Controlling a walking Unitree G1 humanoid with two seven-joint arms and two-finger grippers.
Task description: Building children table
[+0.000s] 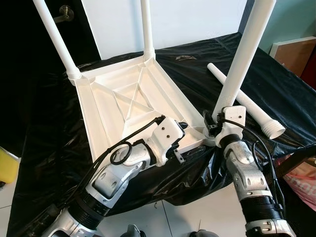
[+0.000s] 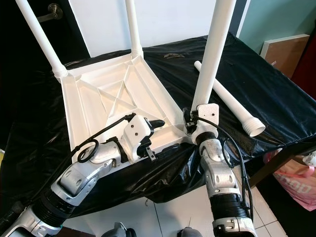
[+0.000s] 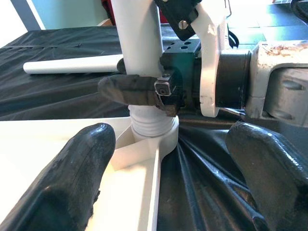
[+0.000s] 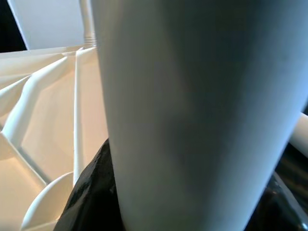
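The white tabletop (image 1: 123, 98) lies upside down on a black cover. Two white legs stand in its far corners, one at the back left (image 1: 57, 37) and one at the back (image 1: 146, 27). A third leg (image 1: 242, 59) stands upright in the near right corner socket (image 3: 154, 132). My right gripper (image 1: 215, 126) is shut on that leg just above its base, and one of its black fingers (image 3: 139, 91) wraps the tube. My left gripper (image 1: 190, 138) is open beside that corner, one finger over the tabletop's rim and the other over the cover. A fourth leg (image 1: 247, 101) lies loose on the cover to the right.
The black cover (image 1: 44, 128) hangs over the front edge toward the tiled floor (image 1: 197, 217). A brown board (image 1: 296, 52) leans at the far right and a pink bag (image 1: 301, 182) sits below it. A dark door with a handle (image 1: 64, 12) is at the back left.
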